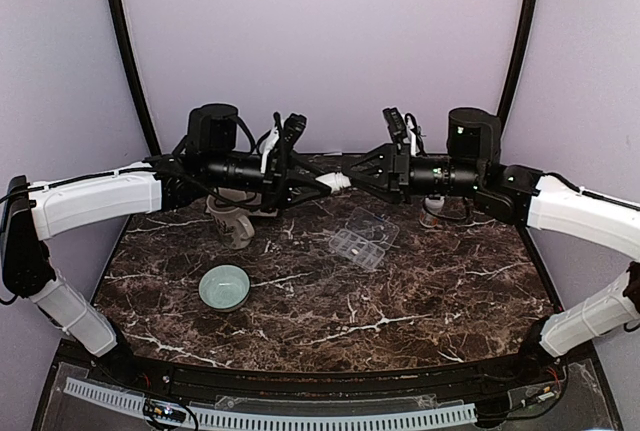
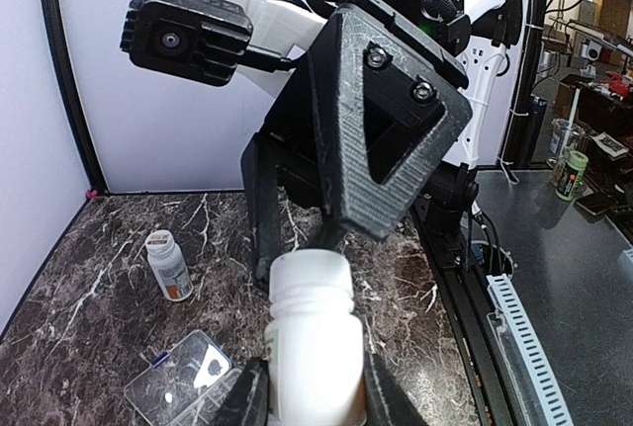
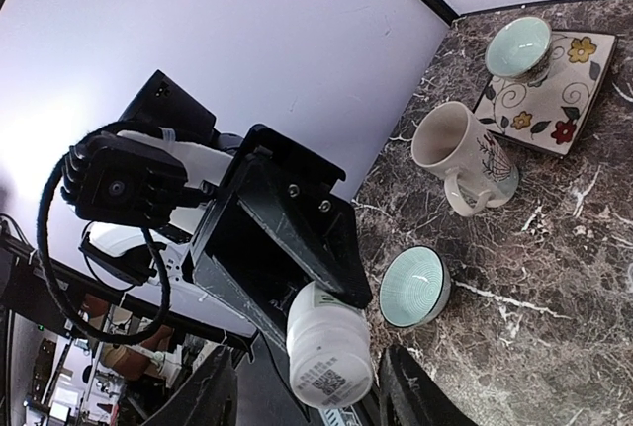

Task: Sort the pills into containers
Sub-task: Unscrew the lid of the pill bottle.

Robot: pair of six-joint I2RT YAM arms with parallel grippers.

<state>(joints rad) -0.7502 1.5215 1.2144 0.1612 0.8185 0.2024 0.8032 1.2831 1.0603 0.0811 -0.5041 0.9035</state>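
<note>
White bottle (image 1: 335, 183) lies level, clenched in your left pincer (image 2: 315, 396), its cap end inside the released right pincer (image 3: 309, 386); the organiser box (image 1: 363, 238) sits open on the counter (image 1: 420, 291) below, nearer your right arm.

Robotics lab test cell. A marble-patterned desk (image 1: 400, 301) is closed in by plain lilac walls (image 1: 330, 41). Two robot arms (image 1: 90, 201) are bolted at the desk's near edge, above a slotted cable duct (image 1: 300, 416). Beside the desk stands a second desk (image 2: 554, 278), dark and cluttered with bottles (image 2: 571, 174).
</note>
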